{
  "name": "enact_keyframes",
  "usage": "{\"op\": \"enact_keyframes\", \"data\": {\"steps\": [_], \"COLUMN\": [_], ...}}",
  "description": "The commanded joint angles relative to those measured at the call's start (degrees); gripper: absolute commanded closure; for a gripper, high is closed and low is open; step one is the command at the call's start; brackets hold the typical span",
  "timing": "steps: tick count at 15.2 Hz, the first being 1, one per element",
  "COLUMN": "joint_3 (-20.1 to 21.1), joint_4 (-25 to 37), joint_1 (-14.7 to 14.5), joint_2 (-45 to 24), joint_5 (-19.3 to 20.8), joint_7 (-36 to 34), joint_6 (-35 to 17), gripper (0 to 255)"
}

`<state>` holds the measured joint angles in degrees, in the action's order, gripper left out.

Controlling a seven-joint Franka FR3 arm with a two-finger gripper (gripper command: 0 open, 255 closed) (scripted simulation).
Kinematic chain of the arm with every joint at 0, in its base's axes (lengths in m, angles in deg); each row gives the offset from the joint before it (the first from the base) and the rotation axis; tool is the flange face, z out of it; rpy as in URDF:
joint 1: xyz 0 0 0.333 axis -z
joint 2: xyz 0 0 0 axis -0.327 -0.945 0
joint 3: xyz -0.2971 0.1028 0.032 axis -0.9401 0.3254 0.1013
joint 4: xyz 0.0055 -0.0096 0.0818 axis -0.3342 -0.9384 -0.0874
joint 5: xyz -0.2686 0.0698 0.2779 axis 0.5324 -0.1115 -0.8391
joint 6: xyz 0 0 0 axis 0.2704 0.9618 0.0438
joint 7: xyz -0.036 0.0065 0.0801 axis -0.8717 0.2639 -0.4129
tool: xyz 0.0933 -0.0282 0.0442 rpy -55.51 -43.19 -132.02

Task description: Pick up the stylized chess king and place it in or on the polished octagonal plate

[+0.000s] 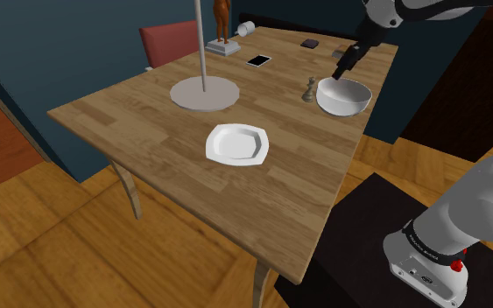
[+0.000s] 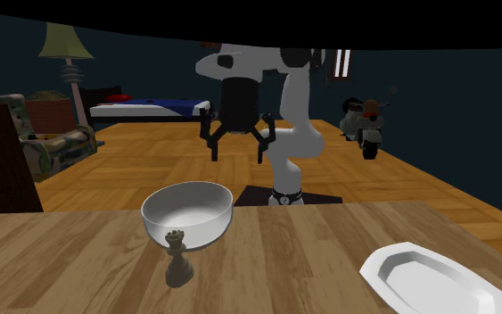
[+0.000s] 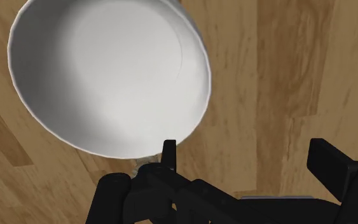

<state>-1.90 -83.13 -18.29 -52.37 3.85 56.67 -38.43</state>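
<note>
I see the king [image 1: 308, 89] [image 2: 176, 259] standing upright on the table [image 1: 148, 131], on the side of the table that faces the stand and toward its far end. It is a small dull piece, just beside a white bowl [image 1: 343, 96] [image 2: 187, 212] [image 3: 107, 76], on the bowl's side away from that edge. I cannot tell whether the two touch.

The plate [image 1: 237, 143] [image 2: 432, 281] is white and eight-sided. It lies flat near the table's middle, well apart from the king, with nothing on it.

My claw [image 1: 345, 66] [image 2: 237, 147] [image 3: 222, 178] hangs in the air over the bowl, clear of the king, its fingers [image 2: 213, 147] spread wide with nothing between them. From the wrist camera I look straight down into the bowl, with bare wood beside it.

Farther along the table I see a round lamp base [image 1: 204, 92] with a thin pole rising from it. Near the far edge lie a phone [image 1: 258, 60] and a small dark slab [image 1: 311, 42], and a brown figurine [image 1: 225, 35] stands there. A red chair [image 1: 170, 39] stands behind the table.
</note>
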Motion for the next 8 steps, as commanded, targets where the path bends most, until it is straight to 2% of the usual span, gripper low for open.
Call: {"op": "enact_keyframes", "data": {"steps": [1, 8], "joint_3": [-2.0, -8.4], "joint_4": [-0.1, 5.0], "joint_1": [-0.2, -2.6], "joint_2": [-2.8, -16.7], "joint_5": [-0.7, -7.0], "joint_7": [2.7, 13.1], "joint_6": [-3.8, -14.3], "gripper": [0, 0]}}
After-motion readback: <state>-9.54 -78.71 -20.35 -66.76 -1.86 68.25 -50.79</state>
